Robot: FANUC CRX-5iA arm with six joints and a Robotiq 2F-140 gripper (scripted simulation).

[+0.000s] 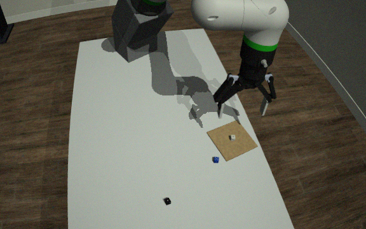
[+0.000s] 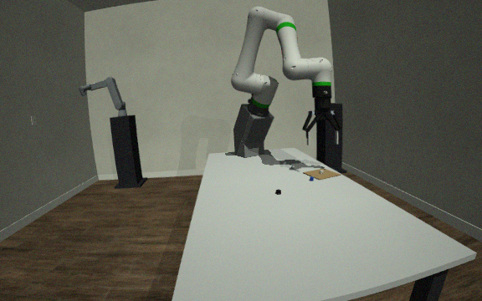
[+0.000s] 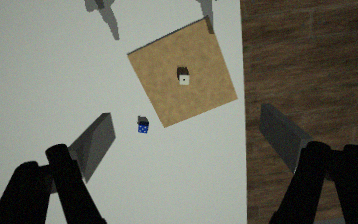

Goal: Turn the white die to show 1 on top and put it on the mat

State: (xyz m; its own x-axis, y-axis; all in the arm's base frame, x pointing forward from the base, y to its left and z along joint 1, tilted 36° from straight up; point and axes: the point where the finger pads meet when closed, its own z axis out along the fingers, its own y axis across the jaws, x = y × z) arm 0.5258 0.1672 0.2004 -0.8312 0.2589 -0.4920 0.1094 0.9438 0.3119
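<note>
The white die (image 1: 232,137) (image 2: 321,171) (image 3: 184,79) sits flat near the middle of the brown mat (image 1: 243,147) (image 2: 329,174) (image 3: 205,50), and the wrist view shows a single dot on its top. My gripper (image 1: 242,111) (image 2: 321,138) (image 3: 185,121) is open wide and empty, hanging high above the mat near the table's right edge. The blue die (image 1: 215,159) (image 2: 311,178) (image 3: 142,127) lies on the table just off the mat's corner. The black die (image 1: 167,201) (image 2: 278,192) lies farther out on the white table (image 1: 122,143).
The arm's dark base (image 1: 138,25) (image 2: 251,131) stands at the table's far end. The table's right edge runs close to the mat, with wooden floor (image 3: 305,60) beyond. A second arm on a black pedestal (image 2: 125,150) stands off at the left wall.
</note>
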